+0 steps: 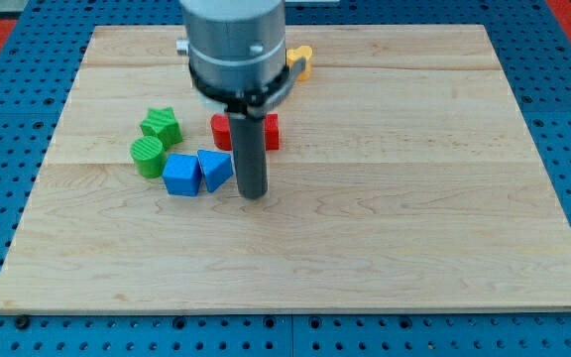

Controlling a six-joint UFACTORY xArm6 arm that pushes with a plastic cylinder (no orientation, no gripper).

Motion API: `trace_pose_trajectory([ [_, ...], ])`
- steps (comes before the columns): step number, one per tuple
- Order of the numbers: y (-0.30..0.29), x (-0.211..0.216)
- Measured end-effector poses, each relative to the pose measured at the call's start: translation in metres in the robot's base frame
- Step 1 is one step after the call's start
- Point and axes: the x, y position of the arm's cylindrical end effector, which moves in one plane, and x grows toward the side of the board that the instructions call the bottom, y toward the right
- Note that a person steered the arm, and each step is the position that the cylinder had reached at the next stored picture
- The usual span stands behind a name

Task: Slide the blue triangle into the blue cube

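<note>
Nearest the view's bottom, my tip (254,194), a bare rod holding nothing, stands just right of the blue triangle (214,169), which lies against the blue cube (181,175) on its left, seemingly touching already.

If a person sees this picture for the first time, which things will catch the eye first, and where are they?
First comes the big grey arm at the view's top centre, whose dark rod ends with my tip just right of the blue triangle. That triangle sits against the blue cube left of centre on the wooden board. Around them: a green star, a green cylinder, a red block and a yellow block behind the arm.
</note>
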Motion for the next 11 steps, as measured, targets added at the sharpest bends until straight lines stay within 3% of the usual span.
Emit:
trace_pose_trajectory([
  [1,-0.036,0.031],
  [2,-0.068,0.017],
  [4,-0.087,-0.011],
  [8,-0.087,-0.018],
  [10,-0.013,-0.008],
  [11,0.019,-0.024],
])
